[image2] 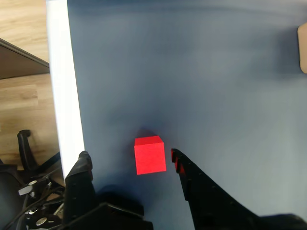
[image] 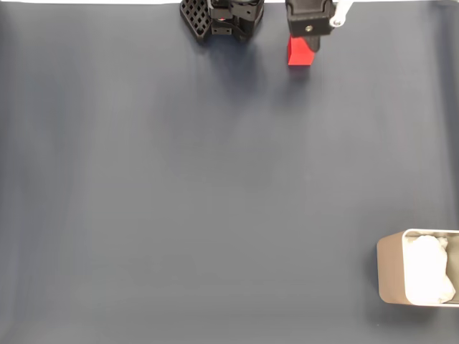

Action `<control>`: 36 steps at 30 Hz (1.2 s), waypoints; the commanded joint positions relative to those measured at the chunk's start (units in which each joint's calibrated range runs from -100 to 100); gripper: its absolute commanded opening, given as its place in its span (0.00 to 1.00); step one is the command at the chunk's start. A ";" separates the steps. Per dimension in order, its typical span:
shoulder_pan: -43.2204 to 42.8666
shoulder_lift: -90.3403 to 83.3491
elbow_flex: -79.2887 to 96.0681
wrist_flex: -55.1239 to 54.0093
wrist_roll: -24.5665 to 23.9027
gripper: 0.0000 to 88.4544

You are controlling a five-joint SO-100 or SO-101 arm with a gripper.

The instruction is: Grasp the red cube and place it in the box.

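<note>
Red cube (image2: 150,155) sits ungrasped on the mat between the gripper's (image2: 129,158) spread jaws, with grasping and carrying to the distant box (image: 391,271) still ahead.

No readable text, label or number appears anywhere.

Red cube (image2: 150,155) far from box (image: 393,269)

In the fixed view the box (image: 391,276) sits at the lower right of the table (image: 215,201); the red cube (image: 299,56) lies well apart from it, up-left near the far edge (between the gripper (image2: 128,157) fingers in the wrist view).
</note>
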 commanded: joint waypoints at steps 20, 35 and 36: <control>4.08 0.28 7.86 -9.06 3.66 0.47; 3.37 2.88 10.78 -13.33 2.64 0.47; 3.30 3.14 10.87 -13.49 2.49 0.47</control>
